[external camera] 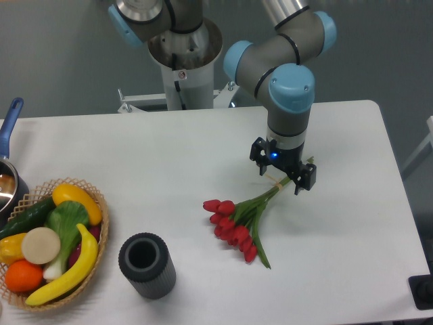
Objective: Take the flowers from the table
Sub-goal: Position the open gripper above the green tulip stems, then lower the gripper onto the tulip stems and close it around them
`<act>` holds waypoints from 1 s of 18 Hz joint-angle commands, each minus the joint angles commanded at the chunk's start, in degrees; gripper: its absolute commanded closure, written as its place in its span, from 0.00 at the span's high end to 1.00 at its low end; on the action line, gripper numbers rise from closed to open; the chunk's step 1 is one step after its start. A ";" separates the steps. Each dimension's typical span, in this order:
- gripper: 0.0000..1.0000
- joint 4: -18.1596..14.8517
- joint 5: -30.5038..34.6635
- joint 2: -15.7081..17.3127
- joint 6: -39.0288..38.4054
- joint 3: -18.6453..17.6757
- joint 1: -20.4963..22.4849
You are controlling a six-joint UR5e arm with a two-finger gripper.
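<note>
While the gripper [284, 177] hangs low over the stem end of the flowers [238, 225], its two black fingers stand apart, one on each side of the bound stems; whether either finger actually touches the stems cannot be made out, and nothing is clamped between them. One bunch of flowers lies flat on the table [169, 156], right of centre, with its green stems pointing up towards the gripper and its red buds fanned out towards the lower left. About ten buds show, smooth and oval, packed close, with long narrow green leaves running among them and one leaf trailing past the buds towards the near edge. A pale tie crosses the stems just under the gripper. One arm [284, 68] carries the gripper, made of grey metal tubes with light blue caps at the joints. Matte white and flat, the table has a rounded far corner. Near its front edge stands one dark grey cylinder [147, 265], ribbed on the outside and hollow. At the left sits one woven wicker basket [95, 196] of fruit and vegetables, glossy and plastic-looking, and beside it one pot with a blue handle [9, 122].
</note>
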 joint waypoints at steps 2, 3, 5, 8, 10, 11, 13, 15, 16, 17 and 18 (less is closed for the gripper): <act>1.00 1.68 0.17 -0.17 0.61 -1.24 0.00; 1.00 1.69 0.18 -0.52 0.88 -1.24 -0.09; 1.00 1.77 0.18 -2.02 1.84 -1.33 -0.17; 1.00 1.77 0.00 -3.43 4.48 -1.24 -0.18; 1.00 1.77 0.00 -4.13 4.39 -1.33 -0.79; 1.00 1.86 0.00 -4.74 4.39 -1.33 -0.88; 1.00 1.86 0.00 -5.27 4.39 -1.24 -1.05; 1.00 1.86 0.00 -5.62 4.39 -1.33 -1.14; 1.00 1.86 0.00 -6.15 4.31 -1.33 -1.32; 1.00 1.86 0.00 -6.33 4.13 -1.33 -1.75; 1.00 1.86 0.00 -6.59 4.13 -1.33 -1.84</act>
